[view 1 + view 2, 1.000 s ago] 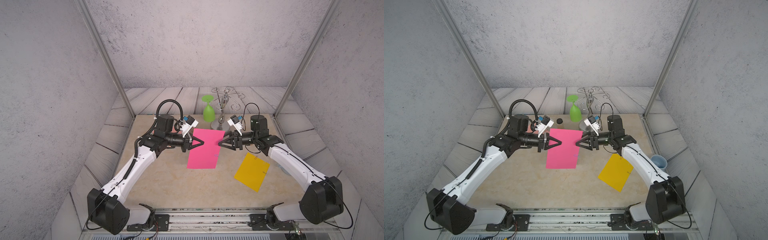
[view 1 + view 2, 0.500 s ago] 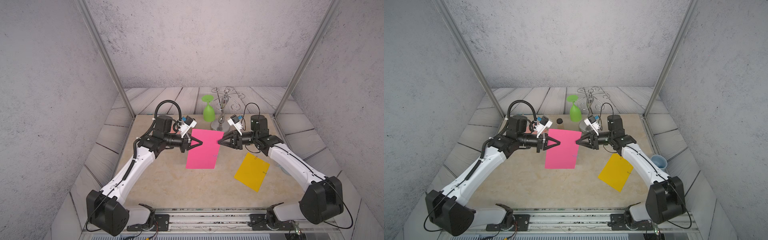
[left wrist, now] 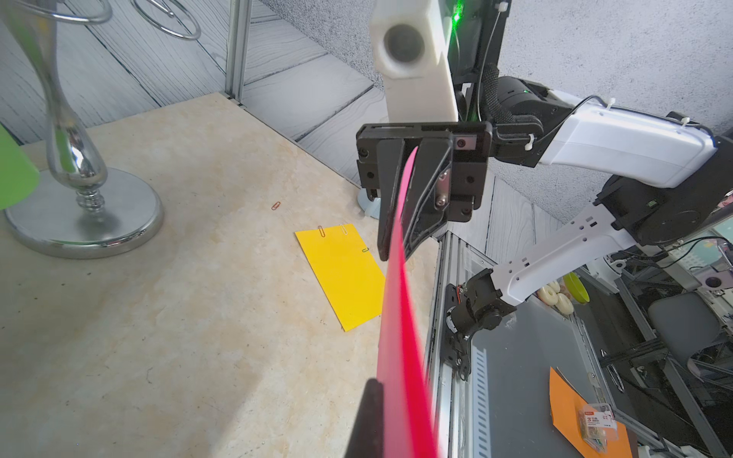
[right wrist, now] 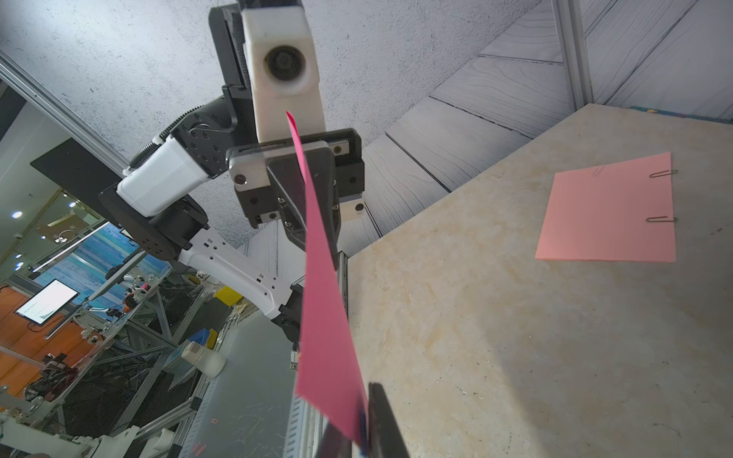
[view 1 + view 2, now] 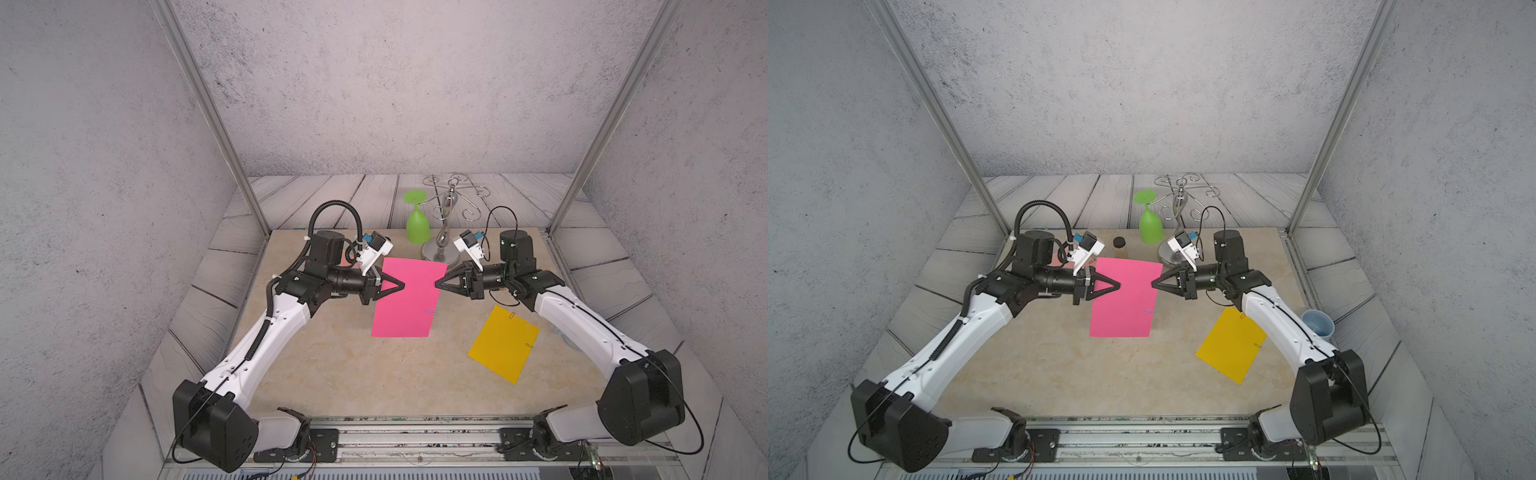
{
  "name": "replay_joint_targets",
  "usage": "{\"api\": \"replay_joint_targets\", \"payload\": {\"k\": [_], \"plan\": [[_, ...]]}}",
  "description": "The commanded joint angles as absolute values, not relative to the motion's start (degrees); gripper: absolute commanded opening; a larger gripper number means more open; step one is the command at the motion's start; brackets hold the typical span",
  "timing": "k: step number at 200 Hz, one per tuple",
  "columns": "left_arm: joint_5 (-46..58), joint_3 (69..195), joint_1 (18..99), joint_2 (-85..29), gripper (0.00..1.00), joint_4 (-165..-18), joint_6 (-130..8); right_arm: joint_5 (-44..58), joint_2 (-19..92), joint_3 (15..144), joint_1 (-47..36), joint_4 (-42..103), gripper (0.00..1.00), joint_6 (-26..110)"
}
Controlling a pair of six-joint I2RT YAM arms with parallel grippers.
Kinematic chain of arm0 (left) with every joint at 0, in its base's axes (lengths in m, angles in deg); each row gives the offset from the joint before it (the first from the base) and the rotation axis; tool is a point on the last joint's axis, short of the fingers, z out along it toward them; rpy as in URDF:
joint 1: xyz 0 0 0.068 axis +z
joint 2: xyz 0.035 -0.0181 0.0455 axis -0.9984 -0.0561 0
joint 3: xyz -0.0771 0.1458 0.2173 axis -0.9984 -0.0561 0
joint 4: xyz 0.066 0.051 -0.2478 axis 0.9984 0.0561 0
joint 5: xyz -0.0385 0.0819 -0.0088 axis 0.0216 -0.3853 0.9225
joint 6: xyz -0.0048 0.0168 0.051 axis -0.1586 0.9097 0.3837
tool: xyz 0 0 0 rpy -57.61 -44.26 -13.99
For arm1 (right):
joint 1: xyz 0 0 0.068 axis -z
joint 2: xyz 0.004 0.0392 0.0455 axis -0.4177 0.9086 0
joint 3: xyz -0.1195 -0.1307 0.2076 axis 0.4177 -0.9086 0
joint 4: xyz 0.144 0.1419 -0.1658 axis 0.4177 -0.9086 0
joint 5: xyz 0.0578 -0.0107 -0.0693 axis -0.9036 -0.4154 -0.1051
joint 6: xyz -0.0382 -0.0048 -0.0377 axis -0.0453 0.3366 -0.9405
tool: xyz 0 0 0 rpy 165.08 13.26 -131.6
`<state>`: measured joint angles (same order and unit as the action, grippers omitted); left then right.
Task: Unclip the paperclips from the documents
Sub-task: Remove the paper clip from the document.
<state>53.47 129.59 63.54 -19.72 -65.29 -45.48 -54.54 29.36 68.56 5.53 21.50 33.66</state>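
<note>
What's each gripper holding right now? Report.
Left gripper: closed on one edge of the magenta sheet.
Right gripper: closed on the opposite edge of that sheet.

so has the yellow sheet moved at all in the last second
No. The yellow sheet lies in the same spot at the same angle, equally far from the chrome stand base in a top view.

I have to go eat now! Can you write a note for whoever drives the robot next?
Left hand: shut on the bright pink sheet, holding it up.
Right hand: shut on its opposite edge.
Yellow sheet and pale pink sheet: lying flat, clips on.
Done: one red clip lies loose on the table.
Left: the purple clip on the bright sheet, then the rest.
</note>
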Motion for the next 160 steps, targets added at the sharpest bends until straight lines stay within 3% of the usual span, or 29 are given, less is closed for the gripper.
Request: {"api": "replay_joint_targets", "payload": {"k": [1, 160], "plan": [[54.13, 129.18, 64.20, -18.59, 0.00, -66.65, -45.61, -55.13, 30.85, 68.94, 5.66, 20.94, 0.07, 32.98], [52.76, 127.42, 65.08, -16.33, 0.00, -67.55, -44.97, -56.28, 31.84, 69.29, 5.63, 22.36, 0.10, 35.30]]}}
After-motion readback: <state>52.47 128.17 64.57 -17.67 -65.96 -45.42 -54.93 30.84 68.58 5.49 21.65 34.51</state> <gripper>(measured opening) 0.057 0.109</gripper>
